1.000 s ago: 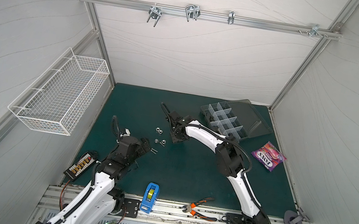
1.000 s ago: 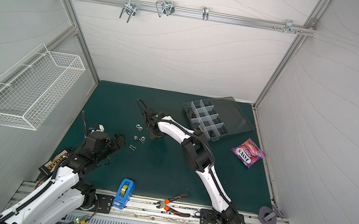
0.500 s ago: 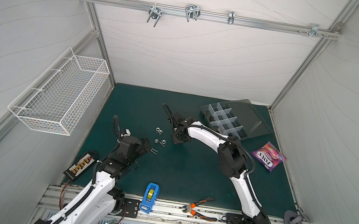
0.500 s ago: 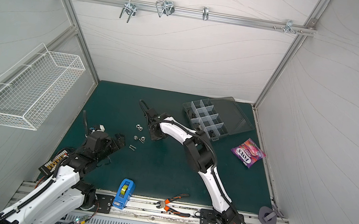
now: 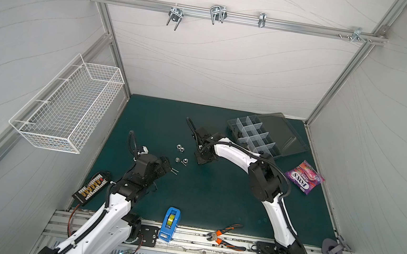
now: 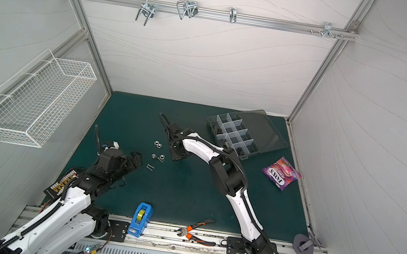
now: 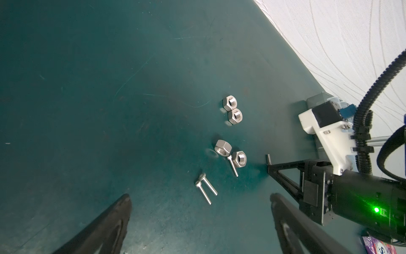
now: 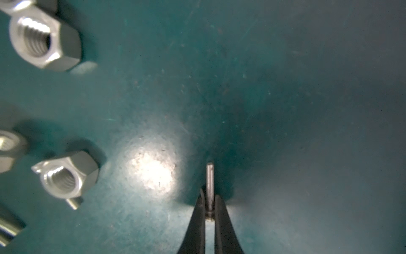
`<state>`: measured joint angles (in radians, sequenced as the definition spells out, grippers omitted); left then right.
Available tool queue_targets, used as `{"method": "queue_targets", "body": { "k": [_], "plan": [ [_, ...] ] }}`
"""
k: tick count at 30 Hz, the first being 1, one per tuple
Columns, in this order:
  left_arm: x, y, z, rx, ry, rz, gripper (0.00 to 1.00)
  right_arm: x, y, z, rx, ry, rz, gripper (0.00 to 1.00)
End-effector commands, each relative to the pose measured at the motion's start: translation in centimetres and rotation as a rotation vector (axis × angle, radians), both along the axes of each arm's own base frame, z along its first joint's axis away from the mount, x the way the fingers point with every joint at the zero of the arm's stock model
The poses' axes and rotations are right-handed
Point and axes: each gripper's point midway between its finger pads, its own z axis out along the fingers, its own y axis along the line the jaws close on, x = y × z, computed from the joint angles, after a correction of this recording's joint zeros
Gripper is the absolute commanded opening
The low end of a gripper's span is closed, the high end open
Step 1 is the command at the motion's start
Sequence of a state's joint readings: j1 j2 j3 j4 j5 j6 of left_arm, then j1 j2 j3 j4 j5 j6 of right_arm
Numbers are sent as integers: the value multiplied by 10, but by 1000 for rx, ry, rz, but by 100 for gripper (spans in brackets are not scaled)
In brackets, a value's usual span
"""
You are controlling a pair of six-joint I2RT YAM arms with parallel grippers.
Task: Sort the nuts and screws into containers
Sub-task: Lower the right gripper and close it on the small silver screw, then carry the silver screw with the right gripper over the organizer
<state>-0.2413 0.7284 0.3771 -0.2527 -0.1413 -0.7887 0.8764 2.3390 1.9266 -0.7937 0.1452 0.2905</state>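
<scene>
Look at the right gripper (image 8: 209, 199) in the right wrist view. Stood half open a moment ago. Now pinched shut on one thin silver screw (image 8: 210, 180), with black fingertips (image 8: 198, 215) pressed on both sides of it. Means a good catch, most likely: one more screw ready to go. Cannot tell yet whether lifted or touching the green mat (image 5: 213, 195).

Next, probably: lift slowly and carry to the organizer box (image 5: 251, 131), lying open at 2 o'clock from that gripper in both top views. Already holds some dark bits (image 6: 240, 151) in a couple of its little rooms; too small to name. Must pick a room for screws only, not for nuts. Could slip, being so thin and smooth, so no fast swinging.

Now look at the left gripper (image 5: 166, 164). Wide open, holding nothing, low over the mat between 8 and 9 o'clock from the right gripper. Has not changed at all.

Plenty left to sort. See four silver nuts (image 7: 235, 116) in two pairs at 9 o'clock from the right gripper, close by but not touching it. See two more thin screws (image 7: 206, 190) side by side at 6 o'clock from the nuts, right between the open left fingers (image 7: 123, 204) in the left wrist view. Spot a third screw (image 7: 232, 168) tucked against one nut.
</scene>
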Motion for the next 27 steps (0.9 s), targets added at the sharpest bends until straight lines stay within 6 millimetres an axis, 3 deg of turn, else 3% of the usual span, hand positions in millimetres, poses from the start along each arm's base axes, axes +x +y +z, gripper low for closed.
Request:
{"method": "queue_targets", "body": {
  "k": [1,16,22,27],
  "plan": [
    [8,-1,16,-14,-57,10,100,-16,-27,-18,-97,84,6,3],
    [8,0,16,-9,-57,10,100,-6,-21,37,14,27,11,0],
    [7,1,18,-3,-61,13,100,7,-33,61,48,-6,-14,0],
    [7,2,17,-2,-61,15,100,25,-55,81,69,-48,-60,0]
  ]
}}
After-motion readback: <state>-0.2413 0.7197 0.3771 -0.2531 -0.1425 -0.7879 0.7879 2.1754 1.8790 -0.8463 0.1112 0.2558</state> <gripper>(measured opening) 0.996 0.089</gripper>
